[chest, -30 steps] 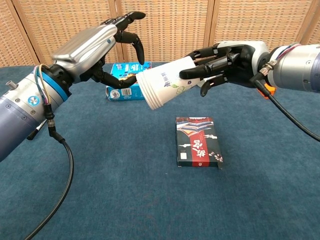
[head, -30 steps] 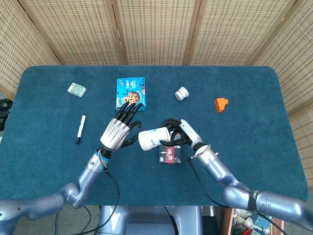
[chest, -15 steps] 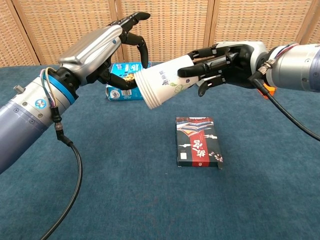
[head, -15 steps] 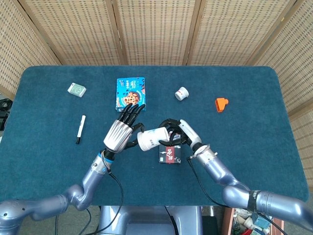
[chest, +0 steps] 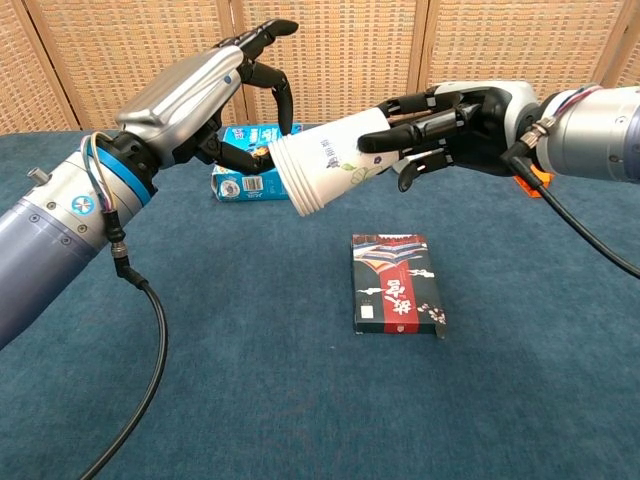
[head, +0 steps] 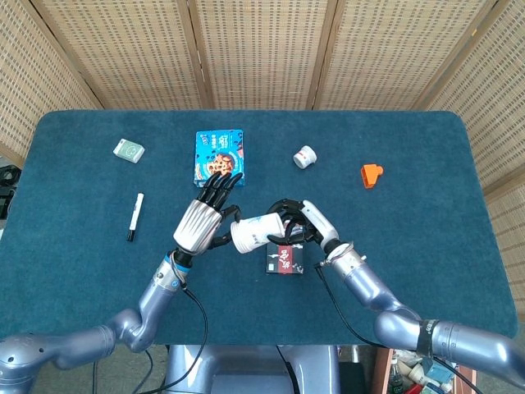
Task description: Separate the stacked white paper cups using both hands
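Observation:
The stacked white paper cups (head: pixel 256 231) (chest: pixel 325 165) hang sideways above the table's middle, rim pointing toward my left side. My right hand (head: pixel 299 223) (chest: pixel 450 125) grips the stack around its base end, fingers wrapped along the wall. My left hand (head: pixel 201 222) (chest: pixel 200 95) is at the rim end. Its thumb reaches the rim's edge from above and its other fingers stand open, clear of the cups. Whether the thumb is inside the mouth is hidden.
A black and red box (head: pixel 285 260) (chest: pixel 398 283) lies right under the cups. A blue snack box (head: pixel 219 156) (chest: pixel 245 180) lies behind my left hand. Farther off are a small white cup (head: pixel 304 157), an orange piece (head: pixel 371 175), a marker (head: pixel 134 216) and a green pack (head: pixel 129 149).
My left hand has barely moved and is still at the stack's rim. The right hand and cups have barely shifted.

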{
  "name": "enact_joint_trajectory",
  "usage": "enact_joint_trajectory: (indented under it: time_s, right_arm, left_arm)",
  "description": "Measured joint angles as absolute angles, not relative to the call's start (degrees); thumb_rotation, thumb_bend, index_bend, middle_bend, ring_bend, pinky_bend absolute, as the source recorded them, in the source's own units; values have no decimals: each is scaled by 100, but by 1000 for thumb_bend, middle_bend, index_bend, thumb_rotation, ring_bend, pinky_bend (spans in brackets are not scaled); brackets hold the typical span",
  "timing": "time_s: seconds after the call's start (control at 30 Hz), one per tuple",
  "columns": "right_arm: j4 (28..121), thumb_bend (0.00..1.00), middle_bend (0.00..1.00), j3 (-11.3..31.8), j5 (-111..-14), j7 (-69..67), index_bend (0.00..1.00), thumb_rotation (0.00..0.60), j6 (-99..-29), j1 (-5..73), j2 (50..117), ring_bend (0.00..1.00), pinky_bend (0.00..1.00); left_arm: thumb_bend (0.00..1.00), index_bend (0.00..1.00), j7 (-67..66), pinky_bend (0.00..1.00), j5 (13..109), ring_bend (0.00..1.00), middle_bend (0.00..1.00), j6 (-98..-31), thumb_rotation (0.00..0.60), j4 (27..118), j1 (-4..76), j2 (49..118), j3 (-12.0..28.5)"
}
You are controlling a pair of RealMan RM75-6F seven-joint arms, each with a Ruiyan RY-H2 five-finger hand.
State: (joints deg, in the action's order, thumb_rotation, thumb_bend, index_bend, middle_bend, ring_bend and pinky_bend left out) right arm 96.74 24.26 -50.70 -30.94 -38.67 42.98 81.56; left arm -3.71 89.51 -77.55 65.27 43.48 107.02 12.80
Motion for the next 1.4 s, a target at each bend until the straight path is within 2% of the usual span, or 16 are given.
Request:
enact_joint_trajectory:
  time_s: [0.4, 0.97, 1.4]
  right_arm:
    - [9662, 583, 618, 2449, -5103, -3141, 547, 600, -3850, 4264, 8146, 492, 614]
    - [9569, 584, 620, 2524, -5084, -3212, 547, 600, -3837, 4186, 7982, 492, 614]
    - [9185, 583, 620, 2544, -5196, -3336, 547, 600, -3787, 4013, 7735, 492, 614]
  left_arm:
    - [591, 722, -377, 0, 8925, 0, 0, -7794, 600, 6482, 4369, 10728, 1289]
    - [595, 734, -330, 0, 8880, 0, 0, -7911, 600, 6382, 4334, 10614, 1334]
    - [596, 734, -155, 0, 8834, 0, 0, -8065, 600, 6441, 4036, 9967, 1257]
